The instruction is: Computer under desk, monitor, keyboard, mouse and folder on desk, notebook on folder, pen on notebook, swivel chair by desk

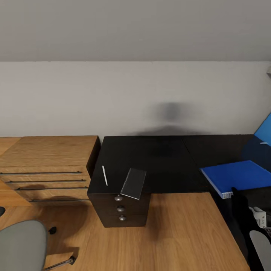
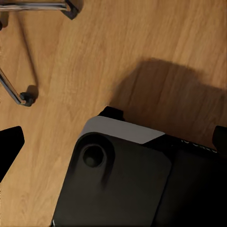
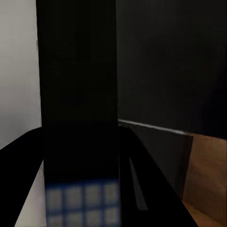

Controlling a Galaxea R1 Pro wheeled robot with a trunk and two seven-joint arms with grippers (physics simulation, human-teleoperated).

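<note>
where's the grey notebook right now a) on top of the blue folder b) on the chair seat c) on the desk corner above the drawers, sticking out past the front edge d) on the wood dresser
c: in the head view the notebook lies on the desk above the drawer unit, one corner past the front edge, beside the pen and well apart from the folder.

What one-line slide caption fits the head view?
Glossy black L-shaped desk holding a thin white pen, an overhanging grey notebook and a bright blue folder.
</note>
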